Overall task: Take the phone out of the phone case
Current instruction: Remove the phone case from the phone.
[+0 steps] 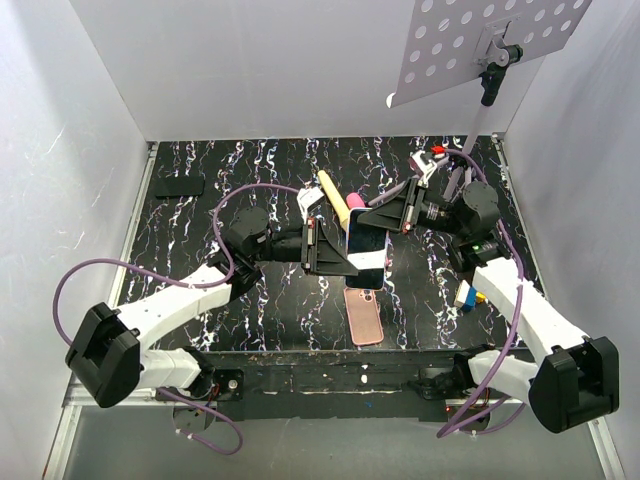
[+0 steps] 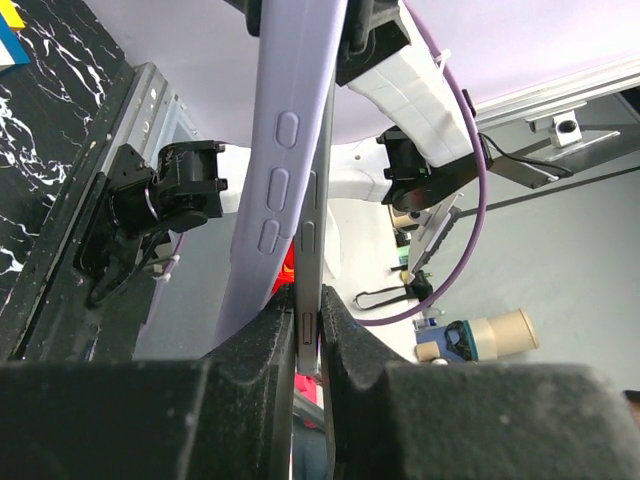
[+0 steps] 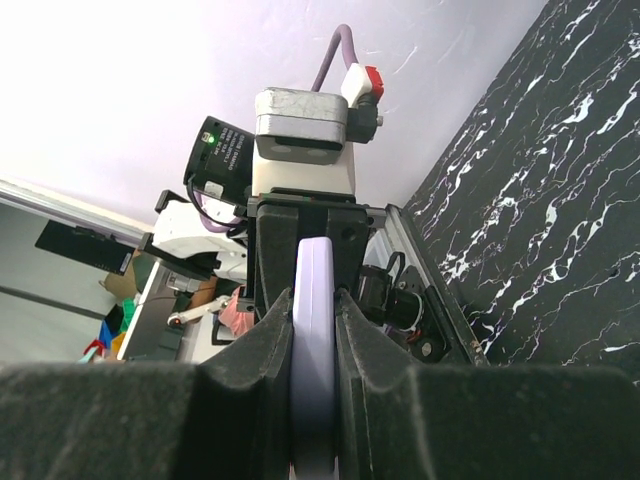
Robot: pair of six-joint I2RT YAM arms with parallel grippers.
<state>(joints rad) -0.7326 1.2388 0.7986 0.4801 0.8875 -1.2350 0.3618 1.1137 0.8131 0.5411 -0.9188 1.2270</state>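
Opposed jaws pinch phone (image 1: 367,242) edgewise, held aloft

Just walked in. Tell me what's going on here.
Both arms hold the phone up off the table between them. The left claw is clamped on one edge of it and the right claw on the opposite end. The salmon-pink phone case lies flat on the table, nearer the arm bases, apart from the phone and with nothing gripping it. The phone appears to be still partly in a lavender case.
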